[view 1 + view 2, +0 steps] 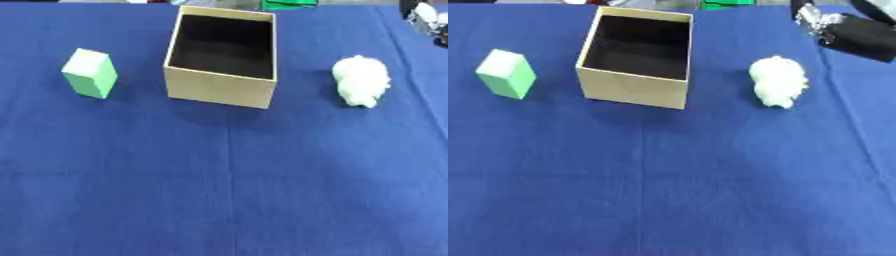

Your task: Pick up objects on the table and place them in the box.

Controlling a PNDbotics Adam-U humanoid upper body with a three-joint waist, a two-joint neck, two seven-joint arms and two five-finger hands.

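I read no writing on the open tan cardboard box (220,87), and couldn't tell my right hand's (852,27) grip from its upper-corner sliver

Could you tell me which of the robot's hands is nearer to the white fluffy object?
Right. The right hand shows at the upper right corner, beyond and to the right of the white fluffy object, apart from it. The left hand is not in view.

Matt cardboard box (220,90), fluffy white toy (361,80), blue cloth table cover (227,190).
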